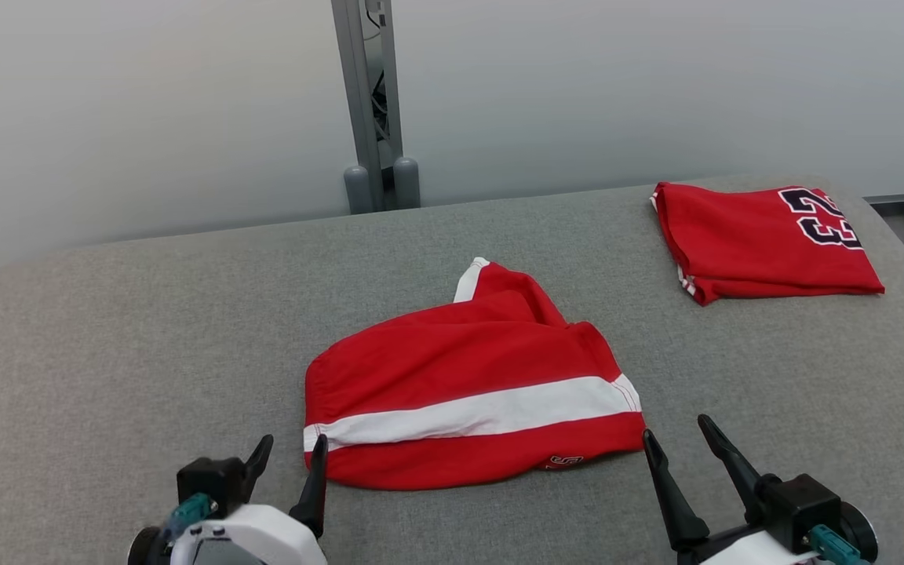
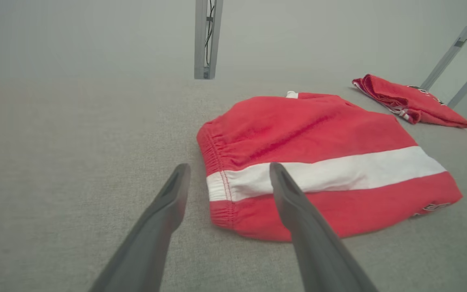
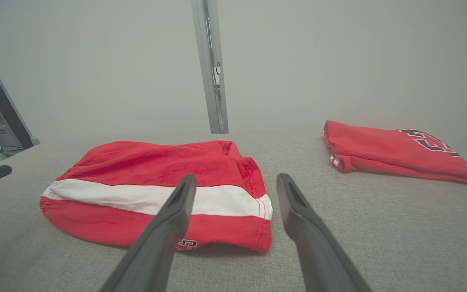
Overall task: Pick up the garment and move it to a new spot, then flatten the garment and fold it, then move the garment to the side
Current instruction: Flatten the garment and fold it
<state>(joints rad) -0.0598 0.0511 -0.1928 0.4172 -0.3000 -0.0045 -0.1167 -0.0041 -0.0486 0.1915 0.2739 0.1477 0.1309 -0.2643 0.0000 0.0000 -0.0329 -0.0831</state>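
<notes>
Red shorts (image 1: 468, 392) lie rumpled on grey table (image 1: 107, 329), L gripper (image 1: 293, 441) spread & empty at waistband end, R gripper (image 1: 675, 427) same by hem, folded jersey (image 1: 758, 243) at back R

Folded red jersey (image 1: 758, 243) reads, seemingly, "23"

red shorts (image 1: 460, 377) w/ white stripe

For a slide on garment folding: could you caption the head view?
Open left gripper and right gripper flank rumpled red-and-white shorts on the grey fabric surface; a folded red jersey lies far right.
</notes>
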